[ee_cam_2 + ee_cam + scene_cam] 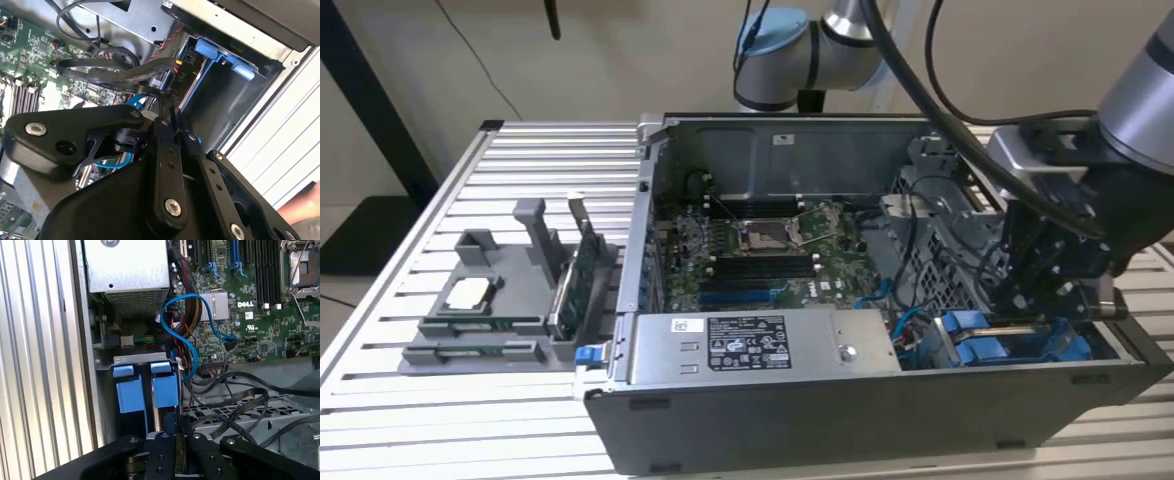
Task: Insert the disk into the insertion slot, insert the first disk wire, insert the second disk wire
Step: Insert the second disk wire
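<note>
Inside an open grey desktop computer case on a slatted metal table, the black gripper is shut on a black connector among black cables. Just beside it, the disk in its bright blue plastic carrier sits seated in the drive bay.

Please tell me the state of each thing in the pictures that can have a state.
computer case: side panel off, inside exposed.
disk: in its blue carrier, seated in the corner bay.
tool: low over the disk bay, shut on a black cable.
processor socket: empty.
blue cable: plugged into the board.
</note>
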### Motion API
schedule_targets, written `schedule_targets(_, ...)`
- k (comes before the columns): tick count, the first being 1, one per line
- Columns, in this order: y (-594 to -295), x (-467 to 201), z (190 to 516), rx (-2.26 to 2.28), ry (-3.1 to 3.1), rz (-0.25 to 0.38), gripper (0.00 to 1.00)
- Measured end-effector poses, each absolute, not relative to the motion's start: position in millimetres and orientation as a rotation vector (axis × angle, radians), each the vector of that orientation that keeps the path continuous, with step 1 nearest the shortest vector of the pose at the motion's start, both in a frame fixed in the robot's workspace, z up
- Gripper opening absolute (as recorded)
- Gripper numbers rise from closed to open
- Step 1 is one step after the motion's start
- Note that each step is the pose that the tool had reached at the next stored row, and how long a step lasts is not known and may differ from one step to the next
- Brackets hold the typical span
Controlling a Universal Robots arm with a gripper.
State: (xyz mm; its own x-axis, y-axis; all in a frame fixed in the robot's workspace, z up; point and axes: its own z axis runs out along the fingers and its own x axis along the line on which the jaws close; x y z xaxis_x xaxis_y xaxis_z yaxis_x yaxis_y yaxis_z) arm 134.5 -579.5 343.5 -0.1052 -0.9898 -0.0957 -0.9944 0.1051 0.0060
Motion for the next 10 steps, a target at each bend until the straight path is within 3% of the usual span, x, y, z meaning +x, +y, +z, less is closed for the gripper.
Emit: schedule_targets(10,-579.5,135.0,338.0,-2.068,2.270,0.102,0.16)
